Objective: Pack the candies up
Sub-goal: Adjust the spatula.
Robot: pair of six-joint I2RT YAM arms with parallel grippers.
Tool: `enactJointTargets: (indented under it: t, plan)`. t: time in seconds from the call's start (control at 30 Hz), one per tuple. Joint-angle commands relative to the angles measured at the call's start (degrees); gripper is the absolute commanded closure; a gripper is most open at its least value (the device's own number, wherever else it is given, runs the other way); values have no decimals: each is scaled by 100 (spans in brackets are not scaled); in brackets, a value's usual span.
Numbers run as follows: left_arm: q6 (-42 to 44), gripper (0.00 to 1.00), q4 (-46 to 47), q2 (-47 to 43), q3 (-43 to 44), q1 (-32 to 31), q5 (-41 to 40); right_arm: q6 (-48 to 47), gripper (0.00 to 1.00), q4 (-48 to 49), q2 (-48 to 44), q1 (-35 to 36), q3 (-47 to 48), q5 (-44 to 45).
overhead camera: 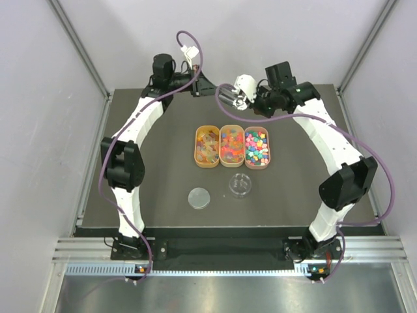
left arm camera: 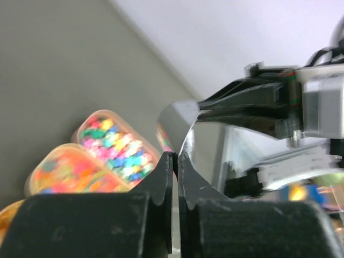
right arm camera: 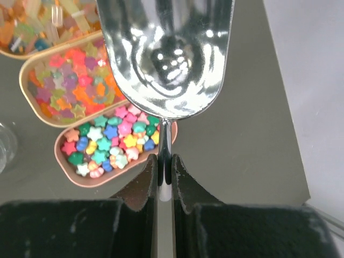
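- Three orange oval trays [overhead camera: 195,149] mid-table hold the candies [right arm camera: 110,142].
- We judge them light, tiny, loose and prone to roll, so we scoop from the heap rather than pinch.
- Our right gripper [right arm camera: 165,164] clamps the metal scoop [right arm camera: 166,54] by its thin handle, with the bowl behind the trays, up against our left gripper's fingertips.
- Our left gripper [left arm camera: 176,161] is closed on the rim of the scoop's bowl, behind the trays.

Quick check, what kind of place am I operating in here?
Likely a robot lab test cell: plain white walls enclose a dark table, with the left arm and right arm bolted to an aluminium rail.
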Motion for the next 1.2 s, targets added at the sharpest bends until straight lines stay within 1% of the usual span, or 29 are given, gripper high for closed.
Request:
enactJointTargets:
  t: [0.0,0.03,0.1,0.13,0.17,0.2,0.3,0.5,0.53,0.57,0.6,0.73,0.83,0.9,1.0,1.13,1.17]
  plan:
    - [-3255,100,4007,253,-145,287,1953,251,100,124,-382,5,208,-347]
    - [-4255,100,4495,349,-171,374,2068,286,100,133,-418,5,199,-400]
    - [-4107,100,4168,359,47,428,2524,374,100,133,-514,5,137,-453]
    - [-4812,100,4418,533,178,419,2709,401,100,142,-550,5,120,-497]
    - [-5106,100,4751,596,363,419,2868,427,100,150,-593,5,85,-514]
    - [-5039,100,4520,596,425,428,3121,436,100,142,-611,14,76,-532]
    - [-5003,100,4404,658,531,428,3466,427,100,124,-655,5,40,-585]
    - [-4178,100,3165,693,549,445,3607,576,100,141,-682,14,356,-883]
    - [-3820,100,2642,684,575,445,3616,603,100,168,-690,5,461,-936]
    - [-3678,100,2462,693,567,445,3616,681,100,194,-691,5,497,-971]
    - [-3502,100,2321,702,558,445,3625,717,100,221,-708,14,532,-989]
    - [-3387,100,2119,676,356,445,3625,875,100,291,-761,5,682,-1191]
    - [-3018,100,1619,675,382,454,3625,937,100,282,-814,5,673,-1288]
    - [-2589,100,997,649,391,480,3634,955,100,291,-849,5,612,-1305]
    - [-2289,100,477,588,347,585,3634,972,100,256,-919,14,489,-1279]
    - [-2112,100,176,508,347,770,3634,1007,100,247,-1129,5,191,-1244]
    - [-2077,100,141,508,338,797,3643,1016,98,247,-1234,5,129,-1235]
